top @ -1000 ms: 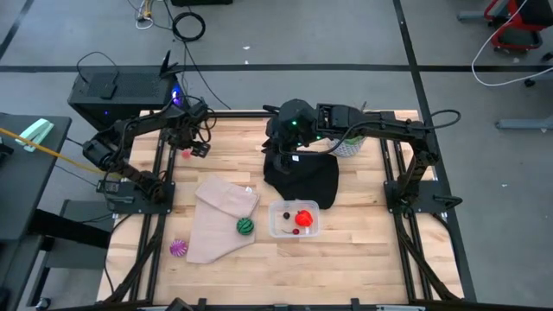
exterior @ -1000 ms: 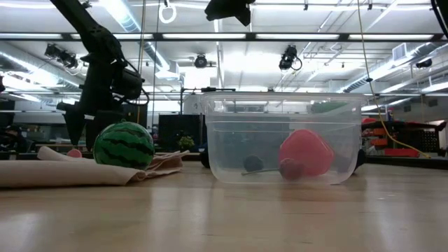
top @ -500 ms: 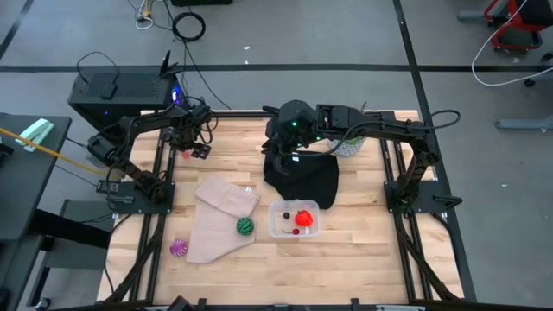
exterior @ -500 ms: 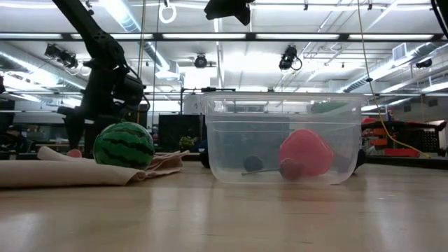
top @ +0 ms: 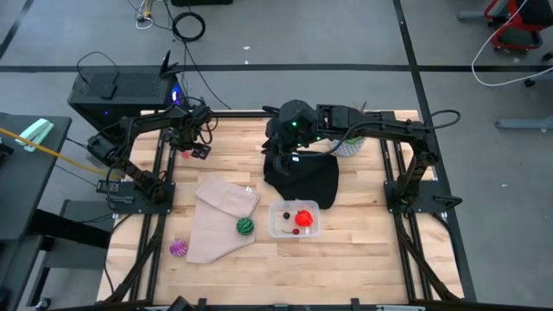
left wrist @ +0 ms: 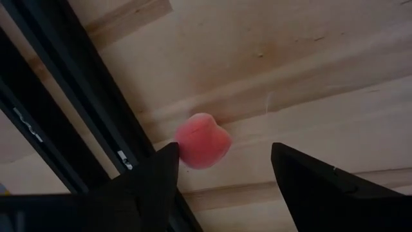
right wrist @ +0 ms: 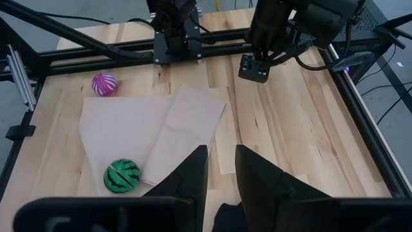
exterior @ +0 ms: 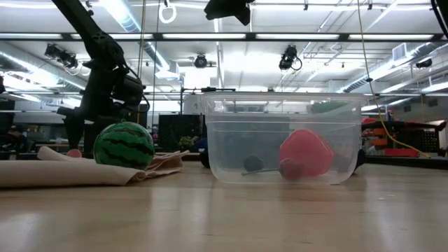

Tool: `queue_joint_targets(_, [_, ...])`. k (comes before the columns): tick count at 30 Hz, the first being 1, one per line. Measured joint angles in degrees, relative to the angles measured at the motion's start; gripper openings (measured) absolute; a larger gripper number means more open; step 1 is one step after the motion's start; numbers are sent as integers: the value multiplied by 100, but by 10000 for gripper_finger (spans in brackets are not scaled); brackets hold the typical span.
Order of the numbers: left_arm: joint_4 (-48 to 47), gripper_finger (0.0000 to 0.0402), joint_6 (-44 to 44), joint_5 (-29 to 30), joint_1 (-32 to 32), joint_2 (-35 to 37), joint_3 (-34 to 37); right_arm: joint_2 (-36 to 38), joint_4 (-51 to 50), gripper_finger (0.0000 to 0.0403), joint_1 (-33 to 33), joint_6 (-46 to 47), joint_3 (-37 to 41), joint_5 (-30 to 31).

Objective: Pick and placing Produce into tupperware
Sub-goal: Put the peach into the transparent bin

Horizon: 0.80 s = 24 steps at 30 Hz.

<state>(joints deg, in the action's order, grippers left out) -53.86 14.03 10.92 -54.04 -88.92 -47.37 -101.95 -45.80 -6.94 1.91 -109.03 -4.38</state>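
In the low view the clear tupperware blurs the red piece inside; two small dark things beside it stay unidentifiable. The picture's edge cuts off the beige cloth at nine o'clock.

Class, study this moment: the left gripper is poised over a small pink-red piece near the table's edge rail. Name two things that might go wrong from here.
1. The pink-red piece lies right beside the black rail; the open left gripper has one finger almost against it, so a descent might knock it aside or strike the rail.
2. The striped green ball rests on the beige cloth; it may roll when grasped.
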Motion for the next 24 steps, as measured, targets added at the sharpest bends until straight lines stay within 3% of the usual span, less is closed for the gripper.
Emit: queue_joint_targets(24, [-119,254,-190,90,66,2,0,0,9,87,0,-59,0,1])
